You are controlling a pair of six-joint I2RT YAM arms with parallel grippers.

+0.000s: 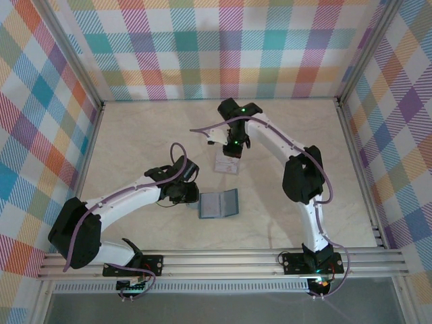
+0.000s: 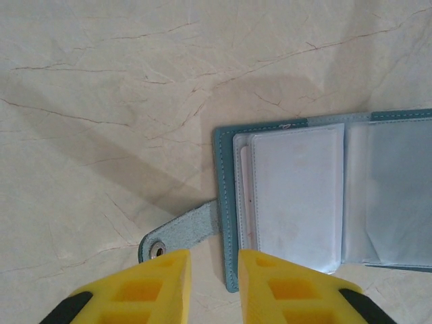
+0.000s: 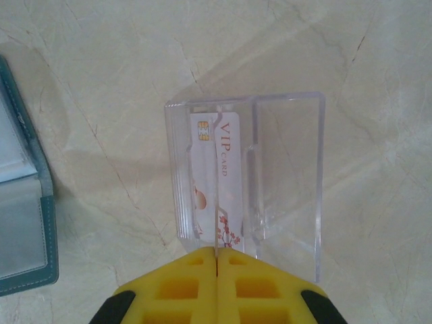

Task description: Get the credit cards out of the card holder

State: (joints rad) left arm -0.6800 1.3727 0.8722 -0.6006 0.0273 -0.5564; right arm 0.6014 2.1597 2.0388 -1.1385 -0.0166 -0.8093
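— Yellow fingers [image 2: 155, 283] of the left end effector [image 2: 214, 262] sit closest, at the bottom of the left wrist view. They stand a little apart, with nothing clamped between them.

— What lies beyond them?

— The card holder [image 2: 297, 196], teal, lies open and flat on the pale, marble-look tabletop [image 2: 101, 81]. Its near left corner and its snap tab [image 2: 185, 233] lie right at the fingertips; I cannot tell whether they touch. Clear sleeves face up inside.

— And the right wrist view?

— It gives what the left does not. The right end effector [image 3: 216, 252] has its fingers almost closed. Just past them is a clear plastic tray [image 3: 287, 169] holding one credit card [image 3: 226, 175], white with a gold chip, pink blossoms and the words VIP CARD. The card's near end meets the fingertips; whether it is pinched I cannot tell. A corner of the card holder shows at the left edge.

— The overhead view?

— Both arms reach inward. The left one ends just left of the open card holder, near the tabletop's middle. The right one bends over the tray, which sits just behind the card holder and apart from it.
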